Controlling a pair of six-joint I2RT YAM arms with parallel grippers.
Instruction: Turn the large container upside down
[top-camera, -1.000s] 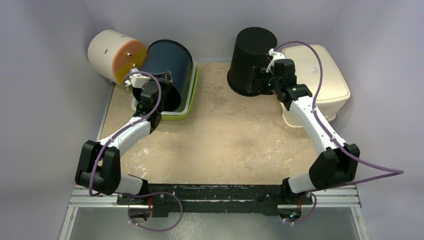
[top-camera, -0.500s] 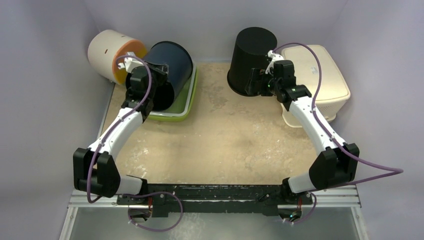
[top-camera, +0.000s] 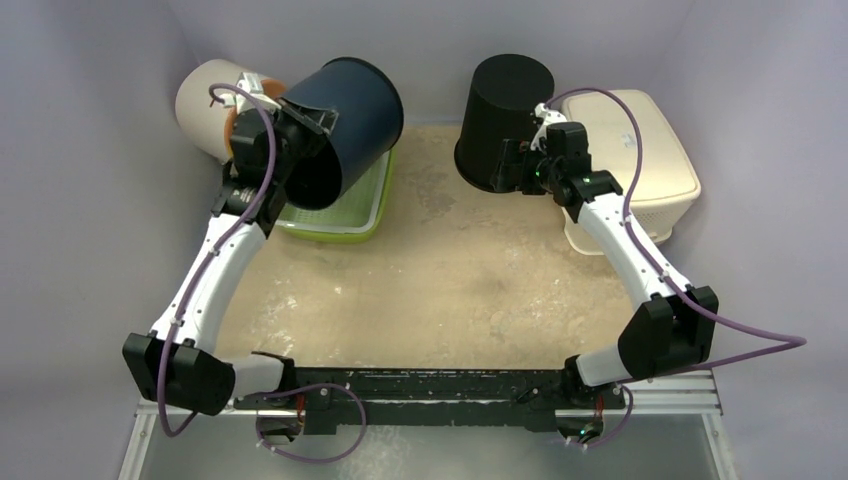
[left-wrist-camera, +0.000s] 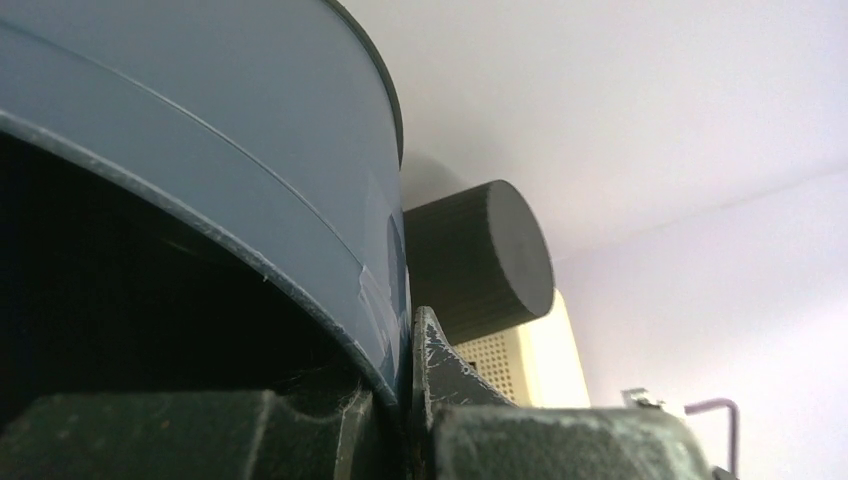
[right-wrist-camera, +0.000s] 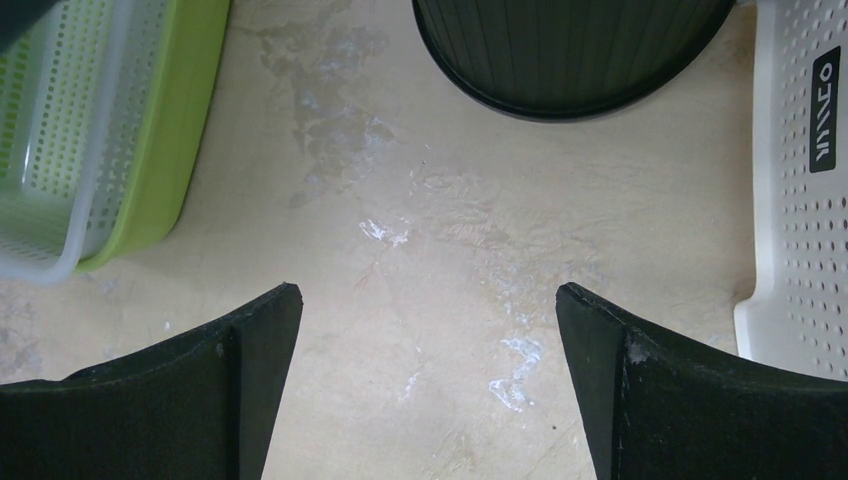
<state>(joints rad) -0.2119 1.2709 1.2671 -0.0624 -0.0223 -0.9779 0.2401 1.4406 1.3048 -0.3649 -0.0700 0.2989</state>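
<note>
The large container (top-camera: 352, 112) is a dark blue bucket, lifted off the green tray (top-camera: 345, 233) and lying tilted with its mouth toward the lower left. My left gripper (top-camera: 312, 122) is shut on its rim. In the left wrist view the blue wall (left-wrist-camera: 200, 130) is pinched between the fingers of the left gripper (left-wrist-camera: 410, 335), one inside and one outside. My right gripper (top-camera: 517, 165) hangs open and empty beside a black bucket (top-camera: 505, 100) that stands upside down. In the right wrist view the right gripper (right-wrist-camera: 428, 300) has only bare table between its fingers.
A cream cylinder with an orange end (top-camera: 205, 95) lies at the back left, behind my left arm. A white perforated basket (top-camera: 655, 150) stands at the back right. The green tray (right-wrist-camera: 160, 150) and the black bucket's rim (right-wrist-camera: 570, 50) show in the right wrist view.
My left arm has raised the blue container up out of the green tray and swung it toward the back. The right arm has stayed still.
</note>
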